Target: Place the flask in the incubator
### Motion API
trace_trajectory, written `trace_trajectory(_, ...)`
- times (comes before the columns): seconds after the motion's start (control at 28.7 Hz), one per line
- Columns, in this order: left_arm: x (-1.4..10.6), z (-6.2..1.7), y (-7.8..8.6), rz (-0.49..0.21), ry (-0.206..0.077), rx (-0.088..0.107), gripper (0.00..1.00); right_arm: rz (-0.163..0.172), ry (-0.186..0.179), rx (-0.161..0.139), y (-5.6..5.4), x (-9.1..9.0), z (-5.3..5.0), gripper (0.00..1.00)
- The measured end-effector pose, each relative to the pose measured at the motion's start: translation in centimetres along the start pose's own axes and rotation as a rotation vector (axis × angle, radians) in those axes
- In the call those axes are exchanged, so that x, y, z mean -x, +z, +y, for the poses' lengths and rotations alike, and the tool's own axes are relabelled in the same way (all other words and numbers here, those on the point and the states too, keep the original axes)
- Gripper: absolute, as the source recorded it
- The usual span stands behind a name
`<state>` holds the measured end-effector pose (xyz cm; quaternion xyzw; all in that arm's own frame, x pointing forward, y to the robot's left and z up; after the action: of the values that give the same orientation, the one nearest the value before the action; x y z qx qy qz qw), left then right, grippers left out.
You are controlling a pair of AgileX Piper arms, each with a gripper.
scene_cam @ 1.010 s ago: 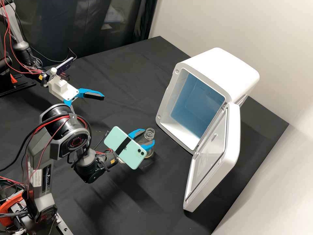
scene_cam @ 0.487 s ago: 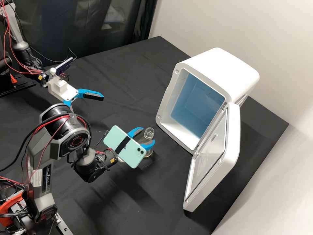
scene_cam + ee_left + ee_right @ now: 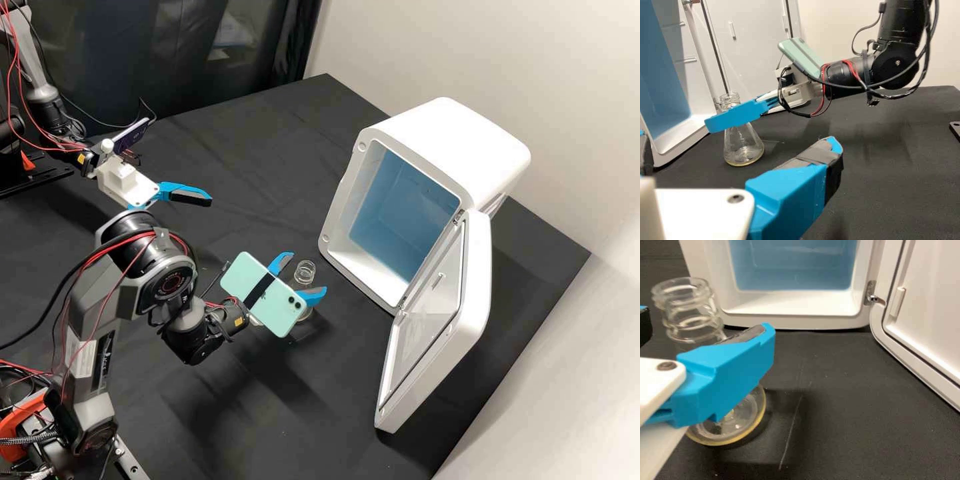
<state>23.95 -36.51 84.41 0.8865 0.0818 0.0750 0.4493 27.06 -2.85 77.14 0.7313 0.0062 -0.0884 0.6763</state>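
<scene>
Glass flask (image 3: 306, 269) stands on the bench (image 3: 267, 167) left of the open incubator (image 3: 453, 140); the right claw (image 3: 308, 273) has spread wider around its neck, pinching nothing, so grasping likely remains.

The incubator (image 3: 460, 137) gapes toward the flask (image 3: 305, 272), door (image 3: 437, 320) seemingly swung aside.

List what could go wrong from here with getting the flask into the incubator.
The right tool stands open around the flask; closing on its sloped glass could make it slip or tip. The raised front rim of the incubator might catch the flask's base going in. The open door hangs close beside that path.
</scene>
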Motion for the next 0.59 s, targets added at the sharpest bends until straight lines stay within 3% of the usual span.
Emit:
trace_trajectory(0.14, 0.0, 0.00, 0.0, 0.000, 0.000, 0.000, 1.00, -0.025, 0.001, -0.010, 0.3, -0.5, -0.3, 1.00)
trace_trajectory(0.59, 0.0, 0.00, 0.0, 0.000, 0.000, 0.000, 1.00, -0.065, -0.038, -0.011, 1.2, 0.0, -1.3, 1.00)
